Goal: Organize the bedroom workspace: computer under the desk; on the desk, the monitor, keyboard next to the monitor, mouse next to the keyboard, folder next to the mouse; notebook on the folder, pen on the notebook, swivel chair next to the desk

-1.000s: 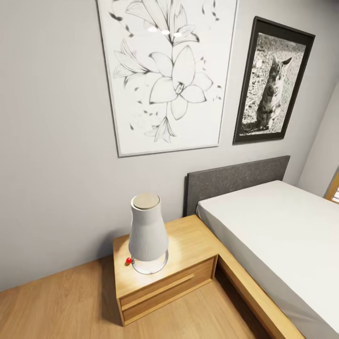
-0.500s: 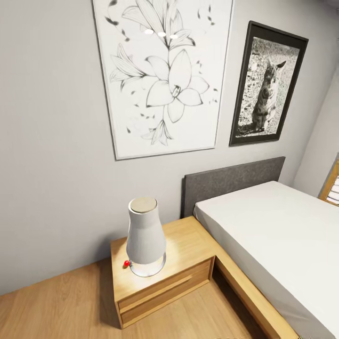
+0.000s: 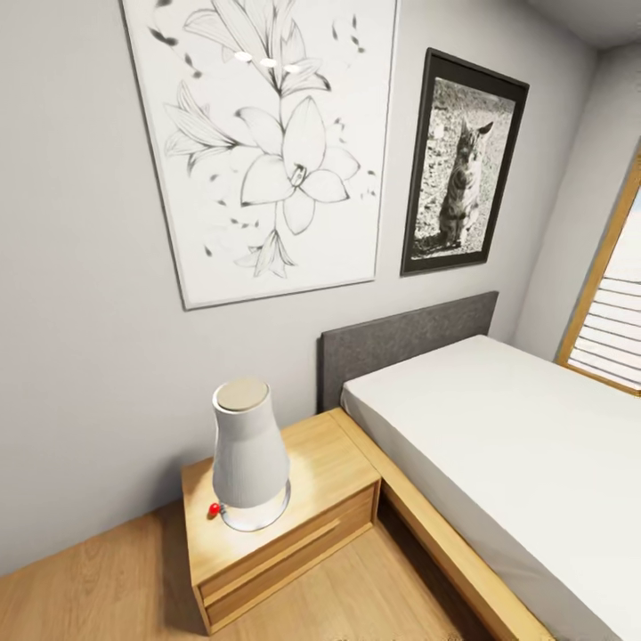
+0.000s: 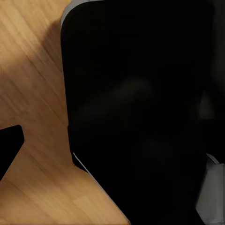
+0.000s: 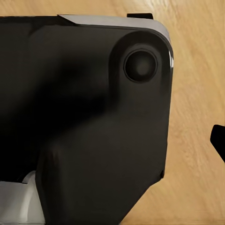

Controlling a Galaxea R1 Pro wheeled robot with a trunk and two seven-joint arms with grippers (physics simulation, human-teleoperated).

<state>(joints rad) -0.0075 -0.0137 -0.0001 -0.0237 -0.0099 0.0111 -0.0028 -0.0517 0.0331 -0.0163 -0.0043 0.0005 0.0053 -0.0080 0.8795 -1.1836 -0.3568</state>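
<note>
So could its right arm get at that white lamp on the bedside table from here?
Probably not yet. In the head view the lamp stands on the wooden nightstand across a stretch of floor, with no arm near it. The right wrist view looks down at the robot's dark body and floorboards, so the arm seems tucked in.

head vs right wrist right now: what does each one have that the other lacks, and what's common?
Head view alone: grey wall with a lily drawing and a framed cat photo, a bed with a grey headboard, a wooden nightstand carrying a white ribbed lamp with a small red thing beside it, and a window.

Right wrist alone: a close black rounded housing with a round boss.

Shared: the light wooden floor.
</note>
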